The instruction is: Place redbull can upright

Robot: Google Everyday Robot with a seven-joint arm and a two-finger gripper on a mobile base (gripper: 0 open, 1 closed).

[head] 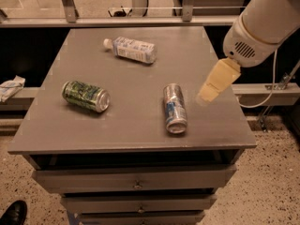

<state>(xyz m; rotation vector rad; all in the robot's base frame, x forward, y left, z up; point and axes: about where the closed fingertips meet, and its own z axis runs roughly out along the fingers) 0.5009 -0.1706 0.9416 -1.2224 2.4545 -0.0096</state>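
Shoe, black, at the bottom left corner on speckled floor, far below and left of the gripper. Drawers stacked under the grey table, each with a small knob in the middle.

Redbull can lies on its side on the table, just left of the gripper tip and a little nearer the front edge. Its silver end faces the front and its long axis runs roughly front to back. Not touching the gripper.

Gripper, a cream wedge, hangs over the right part of the table, angled down and left from the white arm. It holds nothing; whether it is spread or pressed together, cannot tell.

Green can is on its side, well to the gripper's left, past the redbull can. White crumpled item sits on a ledge off the table, furthest left.

Plastic bottle is on its side, beyond the gripper and to its left, white cap pointing left. Metal rail runs behind the table's far edge.
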